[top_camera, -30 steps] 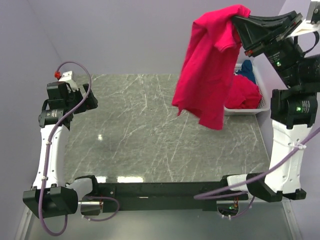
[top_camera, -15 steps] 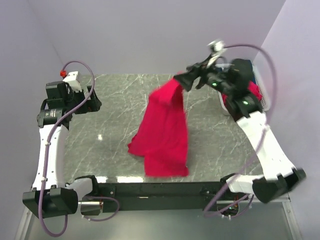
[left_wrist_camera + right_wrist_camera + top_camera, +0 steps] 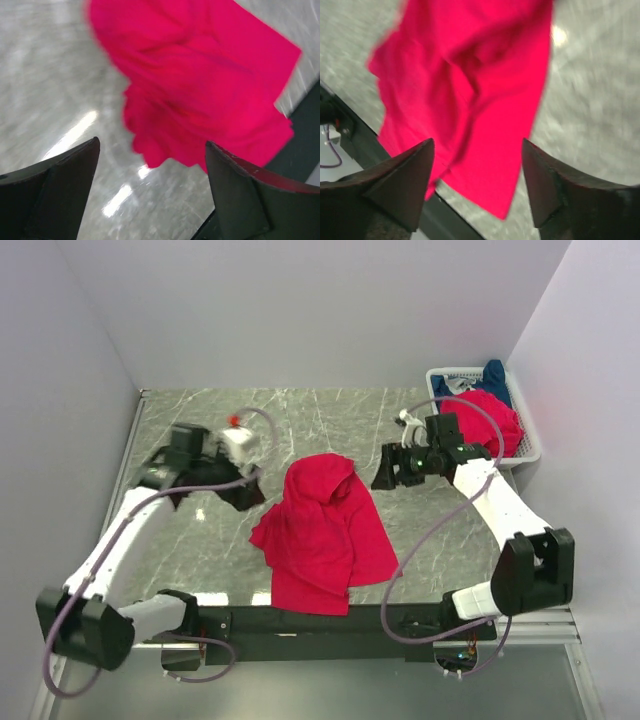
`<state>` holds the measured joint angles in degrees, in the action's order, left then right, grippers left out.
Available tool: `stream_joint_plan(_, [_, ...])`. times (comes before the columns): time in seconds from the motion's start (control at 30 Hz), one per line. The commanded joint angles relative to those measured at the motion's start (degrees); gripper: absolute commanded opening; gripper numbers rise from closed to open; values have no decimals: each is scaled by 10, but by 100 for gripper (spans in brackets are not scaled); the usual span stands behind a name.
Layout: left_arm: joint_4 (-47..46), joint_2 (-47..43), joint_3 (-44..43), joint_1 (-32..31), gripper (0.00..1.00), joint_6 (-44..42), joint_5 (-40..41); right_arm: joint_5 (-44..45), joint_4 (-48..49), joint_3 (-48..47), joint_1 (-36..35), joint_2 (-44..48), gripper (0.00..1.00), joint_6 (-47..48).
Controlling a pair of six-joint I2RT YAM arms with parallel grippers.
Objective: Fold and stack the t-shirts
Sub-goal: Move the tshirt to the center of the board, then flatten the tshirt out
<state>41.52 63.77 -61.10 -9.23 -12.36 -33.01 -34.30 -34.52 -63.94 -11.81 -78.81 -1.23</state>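
Cloth is down: the red t-shirt (image 3: 320,535) that hung from my right claw (image 3: 385,473) a second ago, lifted high by the white basket (image 3: 530,448), now lies in a rumpled heap on the marble table (image 3: 330,420), near its front edge and midway between my arms. My right claw has let go. Its jaws stand wide with nothing between them, just beside the heap's far right corner, and its wrist view looks down on the shirt past empty fingers. My left claw (image 3: 250,495), which sat idle at the left side, has swung in to the shirt's left edge, jaws wide too and holding nothing. Another red shirt (image 3: 485,420) and the dark blue one (image 3: 494,375) lie in the basket at the far right corner. I judge the fetching step done and the folding not yet begun: the shirt is bunched, with layers doubled over, so it wants spreading flat first. Both claws look well placed to take an edge each.
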Motion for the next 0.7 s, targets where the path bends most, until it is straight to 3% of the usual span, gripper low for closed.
stream_joint_plan(0.0, [-47, 40, 8, -121, 89, -48, 38, -19, -45, 25, 28, -32, 75, 31])
stream_joint_plan(0.17, [-86, 108, 27, -309, 84, -78, 139, 2, -93, 46, 38, -95, 67, 55])
stream_joint_plan(0.37, [-115, 163, 32, -426, 75, -80, 151, 5, -112, 57, 37, -149, 65, 53])
stream_joint_plan(0.67, [-170, 169, 65, -598, 74, -109, 164, 10, -121, 68, 37, -202, 63, 52])
